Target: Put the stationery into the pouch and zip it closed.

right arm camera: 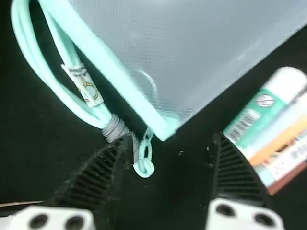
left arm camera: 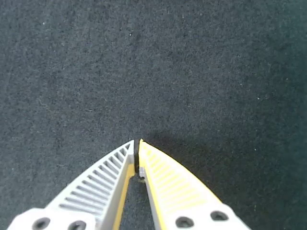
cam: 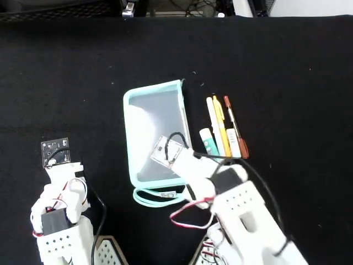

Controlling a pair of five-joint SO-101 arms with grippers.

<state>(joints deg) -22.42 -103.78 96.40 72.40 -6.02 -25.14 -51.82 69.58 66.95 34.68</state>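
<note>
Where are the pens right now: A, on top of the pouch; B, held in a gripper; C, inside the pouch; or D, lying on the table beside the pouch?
D: the pens lie side by side on the table just beside the pouch, outside it.

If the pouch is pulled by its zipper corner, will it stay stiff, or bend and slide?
Probably it bends: the pouch looks like thin translucent plastic. It seems empty and light, so it may slide on the black cloth when the zipper pull is tugged. Its strap looks floppy.
</note>
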